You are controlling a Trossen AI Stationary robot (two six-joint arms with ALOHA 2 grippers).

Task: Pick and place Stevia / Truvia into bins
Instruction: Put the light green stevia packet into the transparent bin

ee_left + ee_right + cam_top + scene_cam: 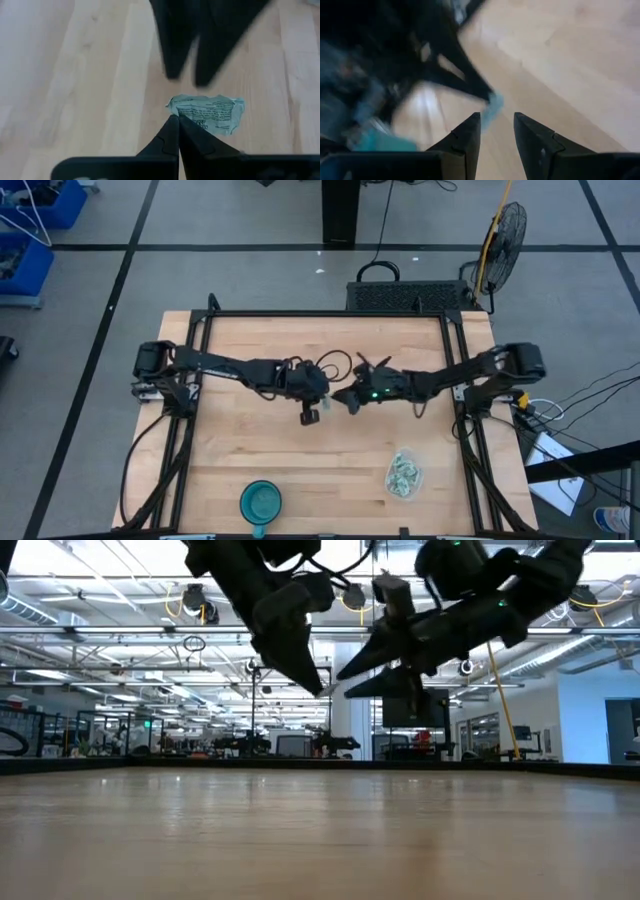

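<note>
A crumpled pale green and white sachet (207, 114) with printed text sticks out past my left gripper (176, 120), which is shut on it above the middle of the table (328, 394). My right gripper (497, 122) is open and faces it from the table's right (347, 400); the sachet (492, 107) shows just ahead of its fingertips. Both grippers hang well above the tabletop in the low view. The clear tub (404, 475) stands near the table's near right edge with several sachets in it. My left gripper pinches the sachet's end (181, 114) between its two fingertips. The fingers (310, 675) slant down from the table's left. The sachet is lifted clear of the table and reaches out beyond the fingertips toward my right gripper.
A teal round bowl (261, 503) sits at the near edge, left of the tub. Bare wooden tabletop (260, 440) lies under and around both grippers. Black frame rails (190, 430) run along the table's left and right sides.
</note>
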